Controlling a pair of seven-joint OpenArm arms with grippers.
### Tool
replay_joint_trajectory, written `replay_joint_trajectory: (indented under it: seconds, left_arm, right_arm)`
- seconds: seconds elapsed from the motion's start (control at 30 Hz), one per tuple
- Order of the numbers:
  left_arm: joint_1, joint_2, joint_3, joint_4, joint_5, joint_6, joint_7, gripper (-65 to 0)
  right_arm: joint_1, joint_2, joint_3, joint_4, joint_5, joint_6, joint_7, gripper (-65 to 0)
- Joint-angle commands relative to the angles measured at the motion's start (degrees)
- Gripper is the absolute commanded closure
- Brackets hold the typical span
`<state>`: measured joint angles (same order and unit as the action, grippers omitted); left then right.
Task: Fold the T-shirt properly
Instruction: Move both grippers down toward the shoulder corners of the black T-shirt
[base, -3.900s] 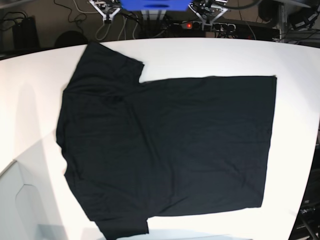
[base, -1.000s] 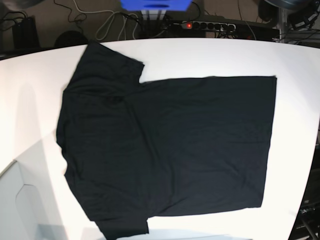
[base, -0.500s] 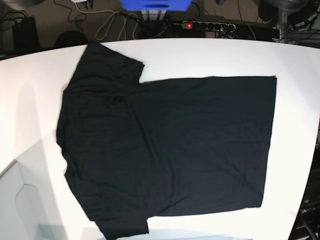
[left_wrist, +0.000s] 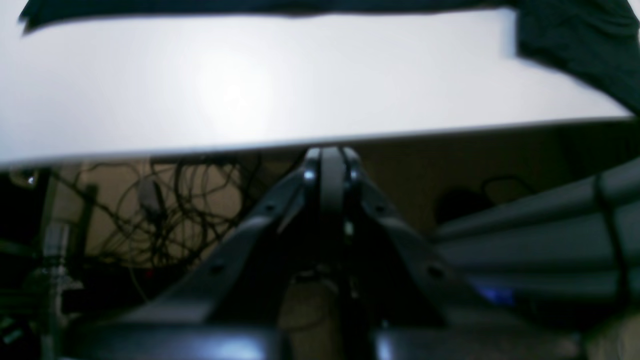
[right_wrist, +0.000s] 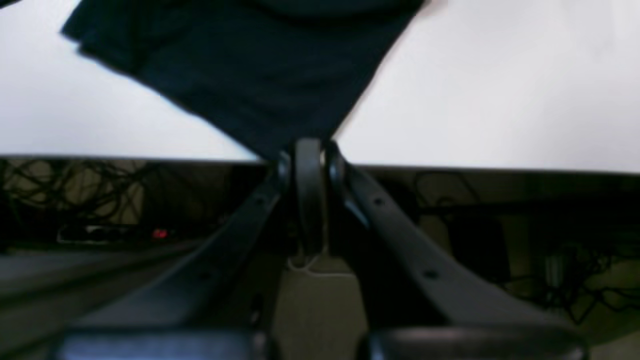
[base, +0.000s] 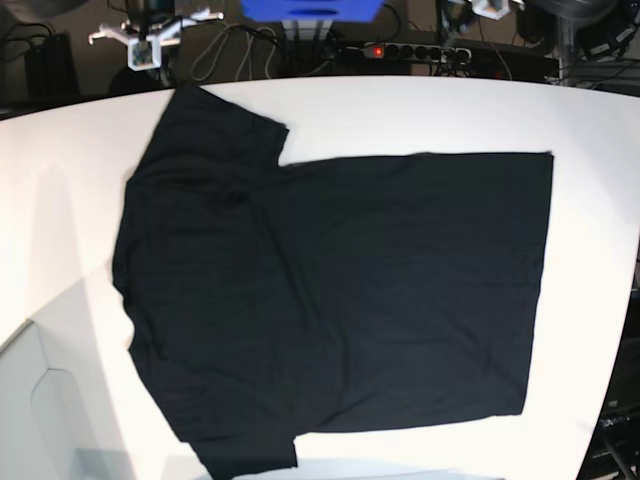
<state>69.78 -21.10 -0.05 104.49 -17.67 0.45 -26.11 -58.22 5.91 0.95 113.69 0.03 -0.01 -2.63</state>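
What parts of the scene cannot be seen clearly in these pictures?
- T-shirt, base view: lower sleeve tip cut off by the bottom edge; underside hidden against the table.
- Left wrist view: blurred; the top edge cuts off the shirt.
- Right wrist view: blurred; right gripper covers the sleeve corner.
- Base view: both grippers small, partly cut off.

Two dark, slim-fingered grippers: left gripper (left_wrist: 327, 160), right gripper (right_wrist: 307, 152), small round screws along their angled linkages.

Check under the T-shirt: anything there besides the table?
Only the white table shows around the T-shirt, which lies flat and spread, plain black side up. No lumps suggest anything beneath, but the cloth hides the tabletop under it and its own underside.
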Motion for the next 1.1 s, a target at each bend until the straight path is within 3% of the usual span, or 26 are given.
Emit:
replay_joint_trajectory:
  seconds: [0.0, 0.1, 0.17, 0.33, 0.5, 0.63, 0.77, 0.83, 0.97, 1.07]
  left_arm:
    - [0.9, 0.1, -1.0, 2.8, 0.0, -0.2, 0.6, 0.0]
    - [-1.0, 2.1, -4.0, 7.6, -2.3, -0.5, 6.3, 0.0]
    - [-3.0, 2.5, -5.8, 9.2, -5.7, -0.7, 11.1, 0.0]
    - [-8.4, 2.2, -7.1, 9.4, -18.3, -0.8, 18.0, 0.0]
    - [-11.8, 2.2, -10.1, 9.9, -28.1, -0.8, 22.9, -0.1]
    - [-14.3, 2.2, -12.4, 10.0, -35.6, -2.1, 27.0, -0.1]
    - [-17.3, 2.7, -17.7, 9.9, -48.1, -12.1, 35.7, -0.1]
    - [-19.2, 2.8, -21.4, 9.5, -55.4, -15.1, 42.2, -0.1]
    - [-23.1, 5.9, -31.7, 8.5, -66.2, -16.1, 57.4, -0.1]
    - [-26.2, 9.6, -41.0, 8.5, -67.3, -16.1, 68.5, -0.1]
  right_arm:
    - [0.2, 0.7, 0.1, 0.9, -0.1, 0.5, 0.6, 0.0]
    - [4.5, 1.3, 0.1, 0.9, -0.1, 0.5, -3.8, 0.0]
    - [8.1, 1.3, 0.1, 0.9, -0.1, 2.4, -7.6, 0.0]
    - [16.2, -0.9, 4.4, 1.1, -0.1, 14.4, -16.8, 0.0]
    - [26.1, -6.2, 15.7, 1.2, -0.1, 28.3, -25.6, 0.0]
    - [36.2, -7.1, 24.9, 1.1, -0.1, 40.0, -37.8, 0.0]
    - [47.4, -6.8, 33.9, 1.0, -0.1, 40.0, -53.8, 0.0]
    - [51.8, -6.5, 37.9, 0.7, -0.1, 40.0, -60.5, 0.0]
    - [56.9, -3.7, 39.4, 0.6, -0.1, 40.0, -71.3, 0.0]
    - [57.3, -3.4, 39.4, 0.6, -0.1, 40.0, -72.6, 0.0]
